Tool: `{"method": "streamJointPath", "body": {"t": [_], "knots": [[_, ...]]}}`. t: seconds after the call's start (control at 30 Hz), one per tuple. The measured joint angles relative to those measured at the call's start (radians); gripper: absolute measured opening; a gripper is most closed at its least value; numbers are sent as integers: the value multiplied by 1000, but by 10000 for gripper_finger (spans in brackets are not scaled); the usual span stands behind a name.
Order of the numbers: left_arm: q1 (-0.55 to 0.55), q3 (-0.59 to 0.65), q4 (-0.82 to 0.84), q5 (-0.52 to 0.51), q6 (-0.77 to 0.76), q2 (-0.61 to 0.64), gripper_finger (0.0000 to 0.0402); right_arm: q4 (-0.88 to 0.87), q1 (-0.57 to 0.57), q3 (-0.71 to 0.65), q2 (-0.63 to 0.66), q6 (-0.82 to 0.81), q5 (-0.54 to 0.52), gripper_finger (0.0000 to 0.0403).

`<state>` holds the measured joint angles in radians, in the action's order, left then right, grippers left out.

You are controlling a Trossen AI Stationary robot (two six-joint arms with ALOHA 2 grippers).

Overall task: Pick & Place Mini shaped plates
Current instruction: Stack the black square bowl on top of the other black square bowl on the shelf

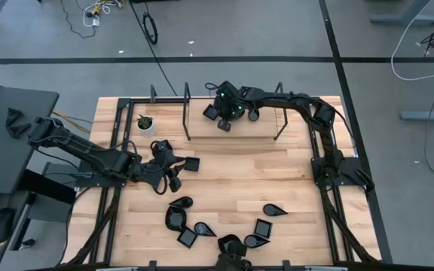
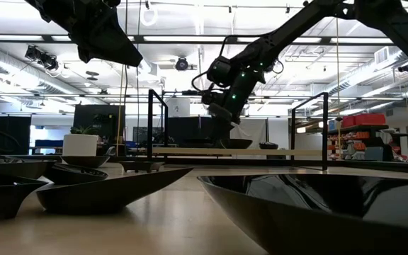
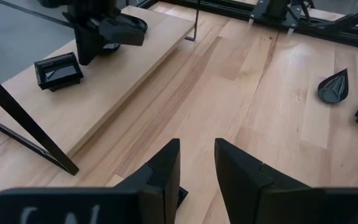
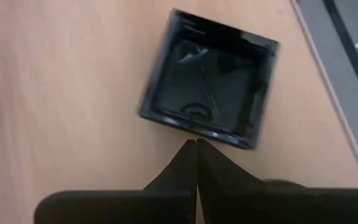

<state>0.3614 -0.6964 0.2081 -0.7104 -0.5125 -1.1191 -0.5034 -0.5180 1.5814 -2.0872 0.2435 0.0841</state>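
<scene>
Several glossy black mini shaped plates (image 1: pixel 199 228) lie in a cluster by the table's near edge. A square one (image 1: pixel 192 163) sits mid-table beside my left gripper (image 1: pixel 176 173), which hangs open above the wood with nothing between its fingers (image 3: pixel 196 146). On the raised wooden shelf (image 3: pixel 104 81) at the far side rest a square plate (image 4: pixel 210 87) and a rounded one (image 1: pixel 253 115). My right gripper (image 4: pixel 196 144) is shut and slants down over the shelf. Its tips stand right at the square plate's near rim. My right gripper's shut tips (image 4: pixel 191 155) stand at the rim (image 4: pixel 194 132) of the square plate on the shelf, slanting down from above. I cannot tell whether they touch it. The plate lies flat on the wood.
A small white pot with a green plant (image 1: pixel 146 123) stands at the shelf's left end. Black frame posts (image 1: pixel 187 113) (image 1: pixel 279 113) rise around the shelf. Bare wood lies between the shelf and the near cluster. Big dark plates (image 2: pixel 112 188) fill the low view's foreground.
</scene>
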Motion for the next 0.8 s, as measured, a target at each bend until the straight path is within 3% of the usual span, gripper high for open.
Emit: {"method": "streamJointPath", "body": {"t": [0.17,0.8], "knots": [[0,0,-2,0,0,0,106,71,-9,0,0,-19,-52,6],[0,0,-11,0,1,0,106,202,-44,0,-34,-232,-26,6]]}}
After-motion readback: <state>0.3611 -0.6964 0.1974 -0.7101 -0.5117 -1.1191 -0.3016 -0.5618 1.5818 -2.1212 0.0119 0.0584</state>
